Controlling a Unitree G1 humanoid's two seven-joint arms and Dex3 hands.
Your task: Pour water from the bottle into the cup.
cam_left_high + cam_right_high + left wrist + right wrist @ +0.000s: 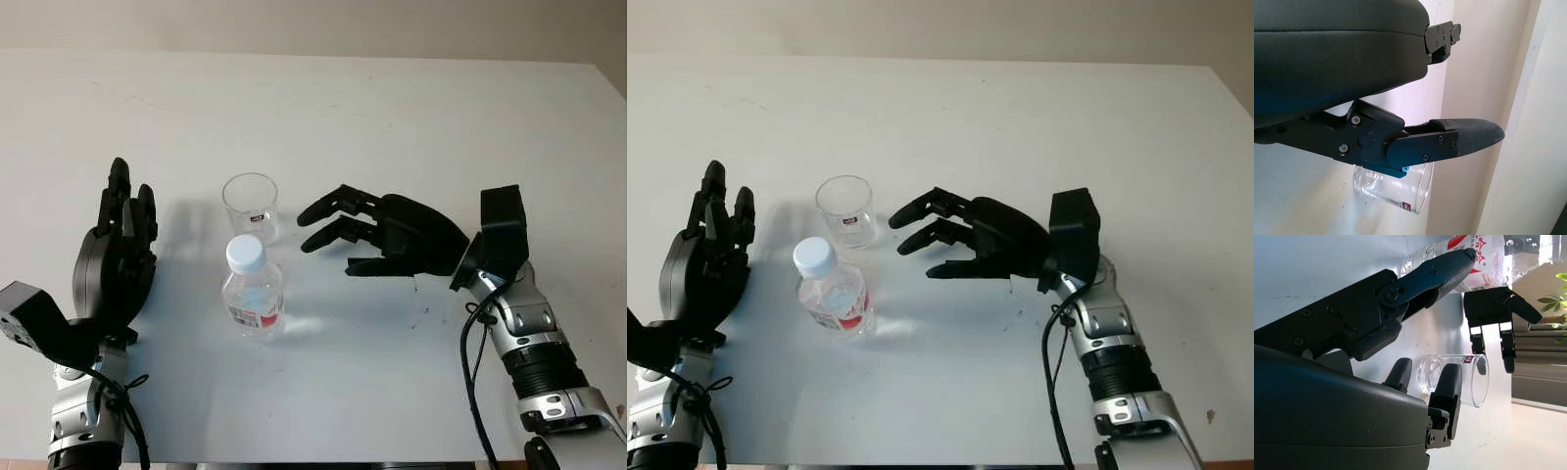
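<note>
A clear plastic water bottle [253, 291] with a white cap and a red label stands upright near the middle of the white table. Just behind it stands a clear empty cup [250, 206]. My right hand [338, 228] hovers open to the right of both, fingers pointing left toward them, a short gap away from the bottle and holding nothing. My left hand [122, 211] is open at the left of the bottle, fingers pointing away from me. The right wrist view has the bottle [1484, 264] and the cup [1457, 377] beyond the fingers. In the left wrist view the cup [1396, 188] sits past a finger.
The white table [392, 117] stretches far back and to the right, with its far edge against a pale wall. A black cable [475, 362] loops beside my right forearm.
</note>
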